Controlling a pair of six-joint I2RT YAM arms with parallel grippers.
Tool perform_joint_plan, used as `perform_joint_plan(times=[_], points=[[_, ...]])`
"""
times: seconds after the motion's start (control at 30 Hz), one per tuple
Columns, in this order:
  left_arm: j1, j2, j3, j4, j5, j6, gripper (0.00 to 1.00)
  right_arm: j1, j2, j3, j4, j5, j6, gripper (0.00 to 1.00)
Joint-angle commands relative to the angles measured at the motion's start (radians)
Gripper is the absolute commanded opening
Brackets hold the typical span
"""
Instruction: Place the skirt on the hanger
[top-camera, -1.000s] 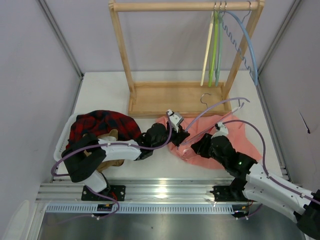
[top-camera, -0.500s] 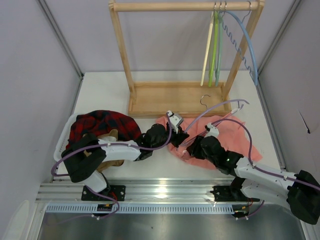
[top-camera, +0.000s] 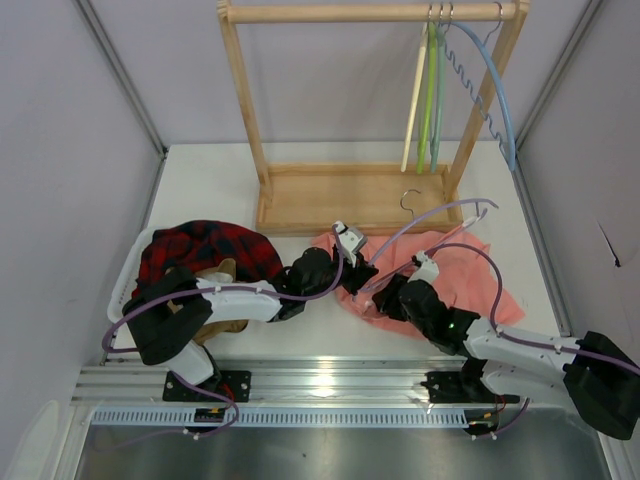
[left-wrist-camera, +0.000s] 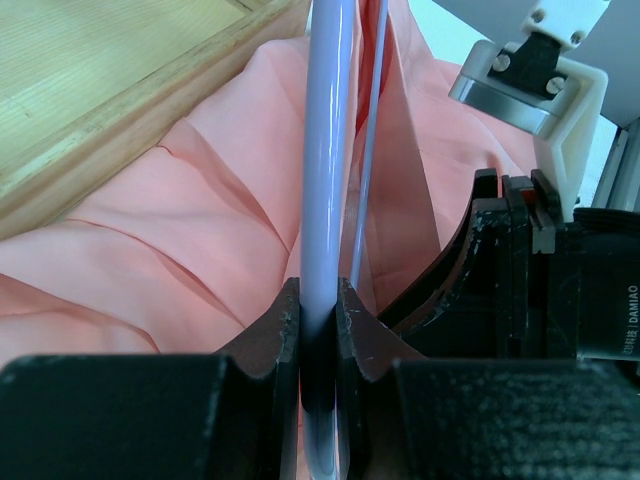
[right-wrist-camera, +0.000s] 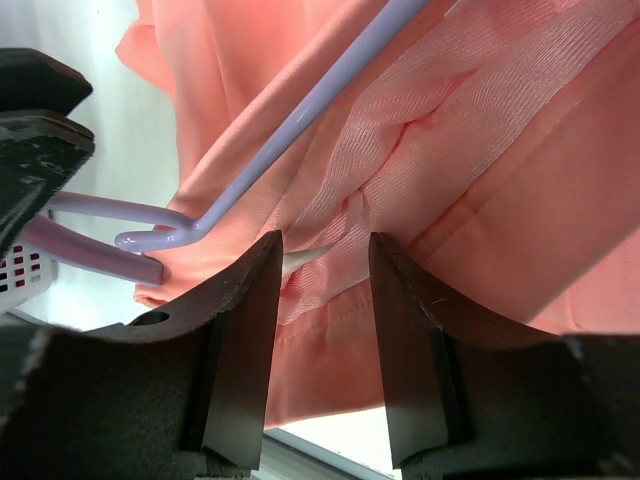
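The salmon-pink skirt (top-camera: 470, 280) lies crumpled on the table in front of the wooden rack. The lilac hanger (top-camera: 440, 212) lies across it, its silver hook (top-camera: 408, 196) toward the rack base. My left gripper (top-camera: 352, 272) is shut on the hanger's bar (left-wrist-camera: 328, 180), with skirt folds (left-wrist-camera: 180, 230) beneath. My right gripper (top-camera: 393, 298) is open, its jaws straddling the skirt's waistband (right-wrist-camera: 400, 170) and a small white loop. The hanger's curled end (right-wrist-camera: 170, 235) lies on the cloth just left of the right fingers (right-wrist-camera: 240, 340).
A wooden rack (top-camera: 350, 200) stands at the back with cream, green and light blue hangers (top-camera: 440, 90). A white basket (top-camera: 130, 270) at the left holds a red-black plaid garment (top-camera: 210, 245) and a tan one (top-camera: 222, 270).
My right gripper has moved left and lower onto the skirt's waistband, close to the left gripper. The left arm and the hanger have stayed put.
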Motion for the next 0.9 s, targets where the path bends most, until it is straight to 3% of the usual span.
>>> perform_joint_plan(times=[0.0, 0.17, 0.23, 0.37, 0.67, 0.87], points=[[0.007, -0.045, 0.004, 0.074, -0.004, 0.011, 0.00, 0.014, 0.020, -0.013, 0.080, 0.048, 0.022, 0.45], [0.005, -0.048, -0.005, 0.080, -0.006, 0.002, 0.00, 0.024, 0.026, -0.017, 0.137, 0.088, 0.028, 0.41], [0.005, -0.050, -0.007, 0.082, -0.006, 0.000, 0.00, 0.026, 0.028, -0.019, 0.158, 0.099, 0.025, 0.34], [0.007, -0.048, -0.005, 0.074, -0.012, 0.007, 0.00, 0.028, 0.025, -0.014, 0.171, 0.111, 0.024, 0.00], [0.005, -0.034, 0.047, -0.015, -0.104, 0.005, 0.00, 0.092, -0.117, -0.010, 0.063, 0.113, 0.015, 0.00], [0.007, -0.044, 0.081, -0.064, -0.118, -0.026, 0.00, 0.179, -0.168, -0.044, 0.135, 0.129, -0.159, 0.00]])
